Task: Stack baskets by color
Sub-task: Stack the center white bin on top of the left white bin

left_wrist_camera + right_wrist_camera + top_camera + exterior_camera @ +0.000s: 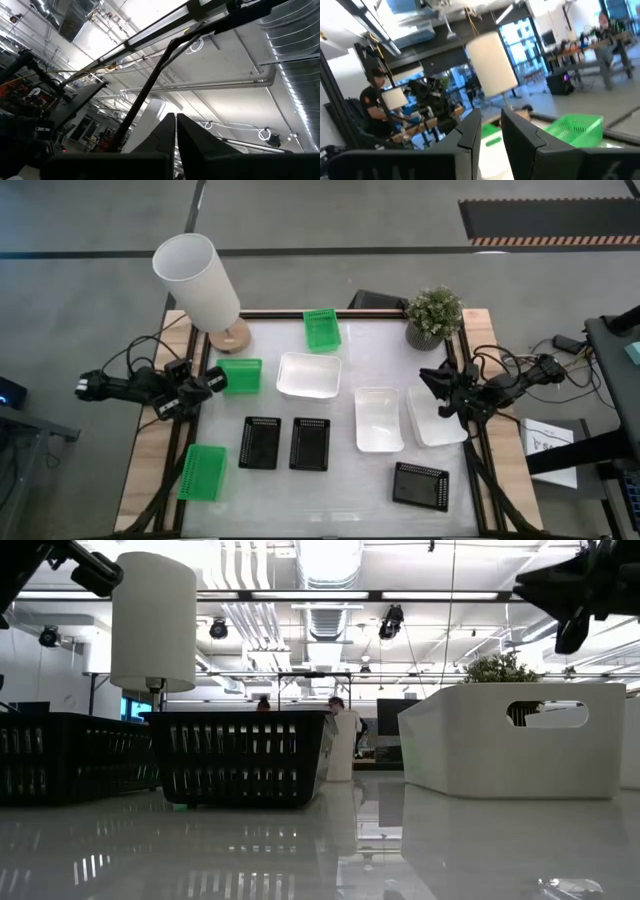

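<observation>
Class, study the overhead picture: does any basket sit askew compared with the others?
Yes. The black basket at the near right edge of the table lies turned at an angle, while the other two black baskets sit square, side by side.

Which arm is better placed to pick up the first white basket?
Right, probably. The right gripper hangs just above the white baskets; the left gripper is beside a green basket, farther away.

One camera hangs high and looks straight down on the whole counter (pixel 330 480). One sits low on the counter, very close to the baskets, and looks across into the room. The left wrist camera points up at the ceiling. The right wrist camera looks across the counter. The tall white lampshade (pixel 196 277) shows in all four views.
</observation>
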Controlling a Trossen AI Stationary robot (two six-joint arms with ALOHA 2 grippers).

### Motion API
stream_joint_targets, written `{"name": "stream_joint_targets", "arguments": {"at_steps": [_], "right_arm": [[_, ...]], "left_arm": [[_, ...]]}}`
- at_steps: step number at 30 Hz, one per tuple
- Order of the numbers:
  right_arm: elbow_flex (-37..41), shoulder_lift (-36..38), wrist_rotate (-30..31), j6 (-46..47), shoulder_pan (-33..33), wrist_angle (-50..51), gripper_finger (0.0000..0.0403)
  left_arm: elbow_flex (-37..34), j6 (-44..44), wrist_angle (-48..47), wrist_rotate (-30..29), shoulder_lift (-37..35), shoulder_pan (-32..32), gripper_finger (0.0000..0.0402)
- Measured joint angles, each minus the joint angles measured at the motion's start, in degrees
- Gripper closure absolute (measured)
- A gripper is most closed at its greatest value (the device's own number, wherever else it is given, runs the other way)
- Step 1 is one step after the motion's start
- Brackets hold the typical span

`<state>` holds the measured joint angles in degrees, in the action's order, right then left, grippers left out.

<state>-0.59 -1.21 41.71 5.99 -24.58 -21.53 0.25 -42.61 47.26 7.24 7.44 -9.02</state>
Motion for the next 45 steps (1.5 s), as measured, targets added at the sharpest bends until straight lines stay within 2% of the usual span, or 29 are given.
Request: {"name": "stream_joint_targets", "arguments": {"at_steps": [4,9,11,14,16,18,24,28,32,35,42,45], "right_arm": [[-1.09,-0.02,-4.57,-5.89,0.00,-2.58,0.0335],[-4.65,-0.02,-9.18,-12.61,0.00,-1.46,0.0335],[-5.56,-0.02,-10.42,-15.40,0.00,-0.89,0.0335],[-6.87,-0.02,-10.84,-18.66,0.00,-1.33,0.0335],[-7.30,-0.02,-10.88,-20.45,0.00,-0.99,0.0335],[-7.43,-0.02,-11.42,-21.40,-0.01,-1.09,0.0335],[-7.44,-0.02,-14.42,-21.65,-0.02,0.74,0.0335],[-7.46,-0.02,-14.94,-22.76,-0.02,1.32,0.0335],[-7.46,-0.02,-14.92,-24.07,-0.02,1.20,0.0335],[-8.20,-0.02,-14.92,-24.03,-0.02,1.27,0.0335],[-10.28,-0.02,-14.92,-24.82,-0.02,1.87,0.0335],[-10.28,-0.02,-14.92,-25.54,-0.02,2.15,0.0335]], "left_arm": [[0.00,-6.38,0.25,-0.02,-0.02,-0.02,0.0402],[0.03,-5.01,0.52,-1.30,0.00,-0.04,0.0402],[0.27,0.46,1.12,-8.12,-0.03,-0.02,0.0402],[0.51,14.68,2.94,-20.33,-0.02,0.03,0.0402],[0.70,20.92,5.23,-26.42,-0.04,0.03,0.0402],[0.72,23.99,6.29,-29.30,-0.07,0.03,0.0402],[0.72,31.70,6.94,-30.83,0.02,0.02,0.0402],[0.55,25.20,6.68,-38.25,1.58,0.03,0.0402],[0.63,23.38,8.05,-37.87,4.98,0.03,0.0402],[3.59,23.56,8.35,-34.74,8.66,0.02,0.0402],[16.76,24.75,5.74,-34.61,24.23,-0.02,0.0402],[23.38,20.98,4.30,-34.53,31.40,-0.20,0.0402]]}}
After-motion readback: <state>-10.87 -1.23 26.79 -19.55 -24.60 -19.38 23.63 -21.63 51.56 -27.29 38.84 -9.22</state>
